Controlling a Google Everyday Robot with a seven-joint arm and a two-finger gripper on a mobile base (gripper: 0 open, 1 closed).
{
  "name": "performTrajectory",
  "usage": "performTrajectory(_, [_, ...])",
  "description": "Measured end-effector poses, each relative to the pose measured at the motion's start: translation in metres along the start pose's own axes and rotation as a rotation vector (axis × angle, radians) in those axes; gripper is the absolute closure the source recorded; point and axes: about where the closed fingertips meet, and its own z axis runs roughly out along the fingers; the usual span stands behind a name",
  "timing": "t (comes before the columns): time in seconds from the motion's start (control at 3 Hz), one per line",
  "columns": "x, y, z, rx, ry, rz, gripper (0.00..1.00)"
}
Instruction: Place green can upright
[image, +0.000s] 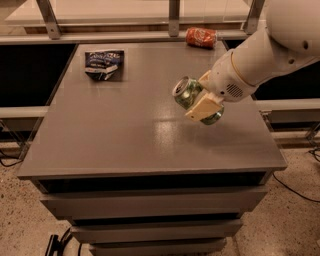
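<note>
The green can (188, 94) is shiny green with a silver top that faces up and to the left. It is tilted on its side and held above the right part of the grey table (125, 135). My gripper (200, 101) is shut on the green can, with one cream finger (204, 107) across its front. The white arm comes in from the upper right.
An orange-red can (201, 37) lies on its side at the table's back edge. A dark blue snack bag (104, 63) lies at the back left. A rail with metal posts runs behind the table. Cables lie on the floor to the right.
</note>
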Motion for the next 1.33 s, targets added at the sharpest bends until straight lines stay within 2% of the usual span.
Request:
performTrajectory(0.67, [-0.012,-0.004,-0.003,-0.019,-0.205,0.137,1.0])
performTrajectory(1.0, [-0.019,0.0,0.001,-0.02,-0.341,0.189,1.0])
performTrajectory(1.33, [-0.024,0.002,0.003,-0.024,-0.42,0.208,1.0])
